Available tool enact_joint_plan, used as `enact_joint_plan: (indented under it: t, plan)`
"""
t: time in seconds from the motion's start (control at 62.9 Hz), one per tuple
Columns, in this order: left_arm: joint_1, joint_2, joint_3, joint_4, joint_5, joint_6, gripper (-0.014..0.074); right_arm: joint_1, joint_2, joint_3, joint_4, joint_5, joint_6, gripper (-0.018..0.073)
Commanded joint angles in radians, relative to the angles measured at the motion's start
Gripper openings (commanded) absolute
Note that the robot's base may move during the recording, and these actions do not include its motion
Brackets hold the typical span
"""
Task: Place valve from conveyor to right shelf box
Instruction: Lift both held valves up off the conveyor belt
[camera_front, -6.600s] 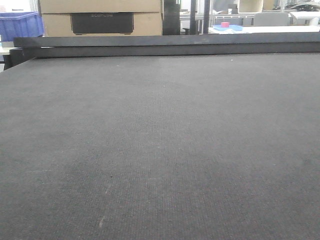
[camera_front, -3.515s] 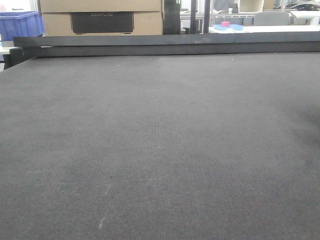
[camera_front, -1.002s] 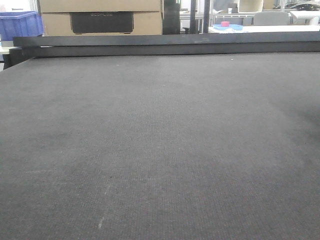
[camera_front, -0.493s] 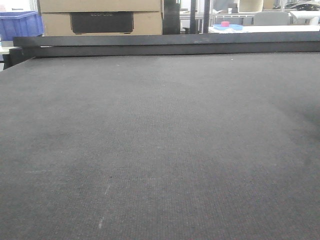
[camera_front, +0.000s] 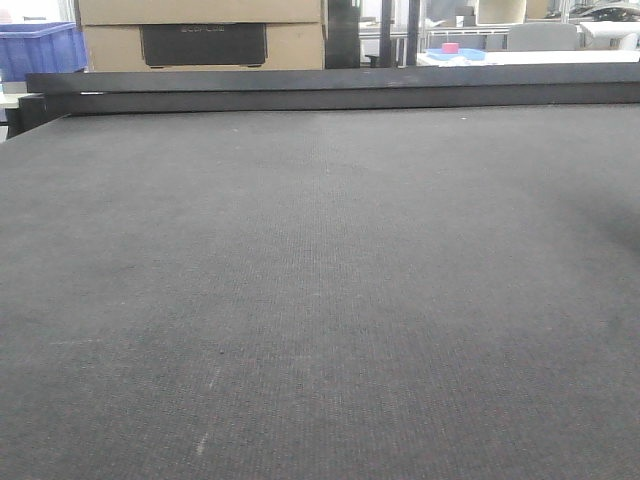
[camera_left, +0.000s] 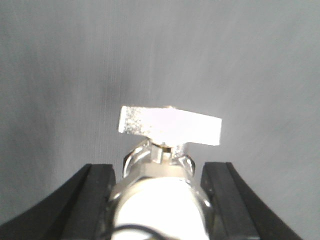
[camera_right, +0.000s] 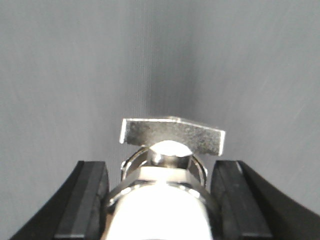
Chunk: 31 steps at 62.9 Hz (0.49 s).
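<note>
Beyond the far rail: a blue plastic crate (camera_front: 40, 48) and a tan cardboard box (camera_front: 200, 35) with a dark panel were seen; their contents were hidden.
Far right background: a small pink object (camera_front: 451, 47) was seen resting on a pale blue tray (camera_front: 470, 56), too small to be identified.
Belt: the conveyor (camera_front: 320, 280), a wide flat dark grey woven belt, was bounded at the back by a dark edge rail (camera_front: 330, 90).
Left wrist view: the left valve (camera_left: 170, 127), shiny silver metal with a flat bar handle, was pinched between the black fingers of the left gripper (camera_left: 160, 169), over grey belt.
Right wrist view: the right valve (camera_right: 172, 132), of the same make, was clamped likewise by the right gripper (camera_right: 160, 167).
Hard to make out: both valve bodies were overexposed and cut off by the lower edge; contact with the belt could not be told.
</note>
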Motion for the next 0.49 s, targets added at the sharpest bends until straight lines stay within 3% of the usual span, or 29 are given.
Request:
enact_joint_plan:
  t: [0.0,0.334,0.477]
  plan:
    - [0.004,-0.090,-0.012,-0.015,-0.059,0.002,-0.0111,-0.004,-0.073,-0.007,-0.023,-0.081,-0.005,-0.0169]
    - [0.004,-0.310,-0.012,-0.030,-0.140,0.002,-0.0111,-0.004,-0.238,-0.005,-0.057,-0.103,-0.005,-0.0169]
    - [-0.056,-0.355,-0.005,-0.035,-0.160,0.002,-0.0111,-0.004,-0.312,-0.005,-0.059,-0.154,-0.005,-0.0169]
